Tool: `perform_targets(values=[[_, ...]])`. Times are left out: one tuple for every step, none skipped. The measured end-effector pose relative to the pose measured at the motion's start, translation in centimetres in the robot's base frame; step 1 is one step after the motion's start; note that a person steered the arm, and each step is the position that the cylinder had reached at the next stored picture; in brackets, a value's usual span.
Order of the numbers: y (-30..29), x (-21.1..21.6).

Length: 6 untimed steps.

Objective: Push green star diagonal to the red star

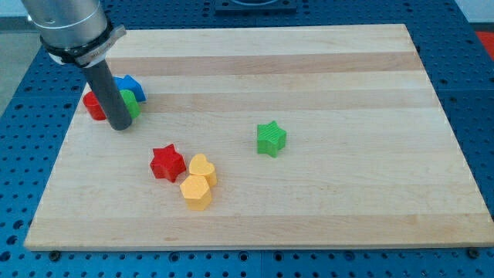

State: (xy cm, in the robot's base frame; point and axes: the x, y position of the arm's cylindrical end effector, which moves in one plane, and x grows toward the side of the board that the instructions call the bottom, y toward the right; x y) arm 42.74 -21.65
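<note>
So far our tip [121,127] rests at the wooden tabletop's [324,62] upper left, beside a red, green and blue cluster. No claw exists. The green star block [271,139] sits well right of the red star block [167,163], unpushed.

On the board [324,201] I counted eight blocks: two stars, one green [271,139] and one red [167,163]; two yellow blocks [203,169] [196,192]; and four half-hidden ones, red [95,106], green [130,103], two blue [129,85].
</note>
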Motion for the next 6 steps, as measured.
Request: perform_targets(values=[[0.1, -0.1], [4.0, -0.1], [10.7, -0.1], [19.7, -0.1], [27.9, 0.2], [31.8, 4.5]])
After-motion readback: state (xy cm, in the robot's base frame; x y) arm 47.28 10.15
